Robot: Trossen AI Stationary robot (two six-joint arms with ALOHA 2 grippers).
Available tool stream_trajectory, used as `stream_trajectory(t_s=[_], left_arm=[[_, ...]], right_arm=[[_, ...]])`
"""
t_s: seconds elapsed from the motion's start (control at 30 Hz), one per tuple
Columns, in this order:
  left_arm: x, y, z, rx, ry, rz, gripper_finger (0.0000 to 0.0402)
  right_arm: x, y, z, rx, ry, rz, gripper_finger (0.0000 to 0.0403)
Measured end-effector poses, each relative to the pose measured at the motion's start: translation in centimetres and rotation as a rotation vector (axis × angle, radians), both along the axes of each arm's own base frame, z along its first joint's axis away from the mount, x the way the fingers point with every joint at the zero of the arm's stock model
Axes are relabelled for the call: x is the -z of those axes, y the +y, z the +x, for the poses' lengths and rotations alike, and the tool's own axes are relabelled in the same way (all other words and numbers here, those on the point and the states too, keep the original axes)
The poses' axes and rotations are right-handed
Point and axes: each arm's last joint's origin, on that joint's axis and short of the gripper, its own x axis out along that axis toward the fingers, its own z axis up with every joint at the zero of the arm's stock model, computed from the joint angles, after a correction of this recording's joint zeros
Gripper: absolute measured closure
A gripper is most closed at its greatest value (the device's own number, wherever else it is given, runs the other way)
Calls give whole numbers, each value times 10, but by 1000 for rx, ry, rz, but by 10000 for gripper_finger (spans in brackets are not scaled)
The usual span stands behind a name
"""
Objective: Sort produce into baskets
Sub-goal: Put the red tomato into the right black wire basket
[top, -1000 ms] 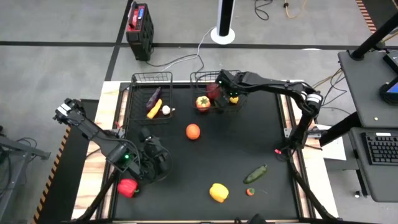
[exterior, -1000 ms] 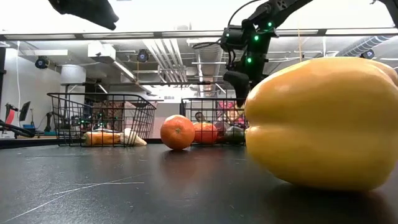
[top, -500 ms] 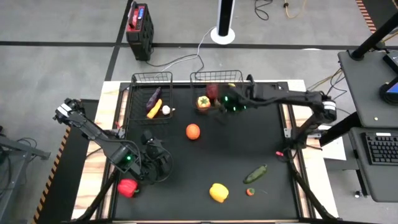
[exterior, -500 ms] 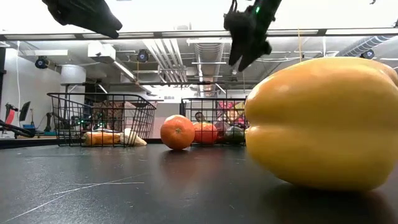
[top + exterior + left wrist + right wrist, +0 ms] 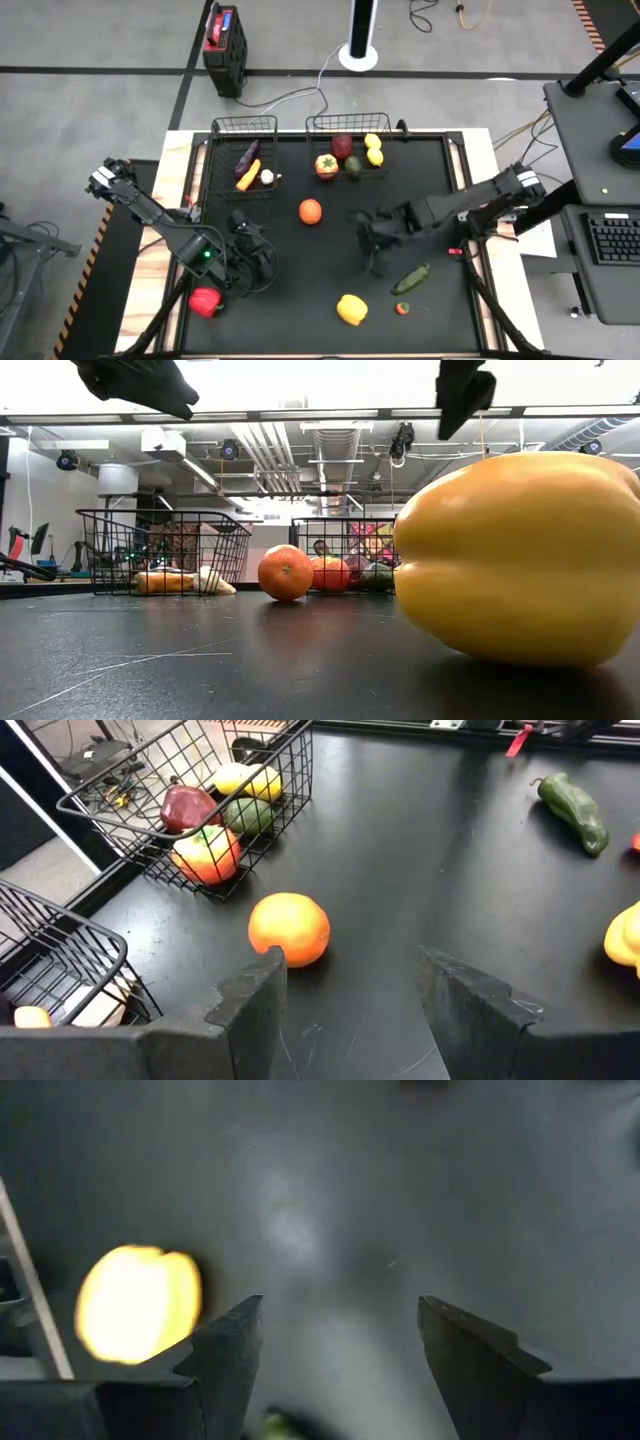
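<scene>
Black right end effector (image 5: 371, 250) open, moved from wider basket (image 5: 348, 124) to mid-table, left end effector (image 5: 250, 262) open

A robotics lab or workshop hall; grey concrete floor (image 5: 100, 100) crossed by black tape lines at twelve o'clock; bare ceiling ducts (image 5: 290, 445) and strip lights overhead; a desk with keyboard (image 5: 612, 240) at three o'clock; cables (image 5: 300, 95) trail across the floor.
</scene>
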Motion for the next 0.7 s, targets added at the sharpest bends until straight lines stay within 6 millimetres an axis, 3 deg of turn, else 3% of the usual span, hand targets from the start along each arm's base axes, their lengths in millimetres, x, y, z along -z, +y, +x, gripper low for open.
stream_trajectory(t_s=[0.4, 0.7], left_arm=[[0, 0, 0, 4, 4, 7, 196], [-2, -1, 1, 12, -8, 38, 196]], right_arm=[[12, 62, -25, 112, 74, 142, 137], [39, 94, -54, 269, 196, 194, 115]])
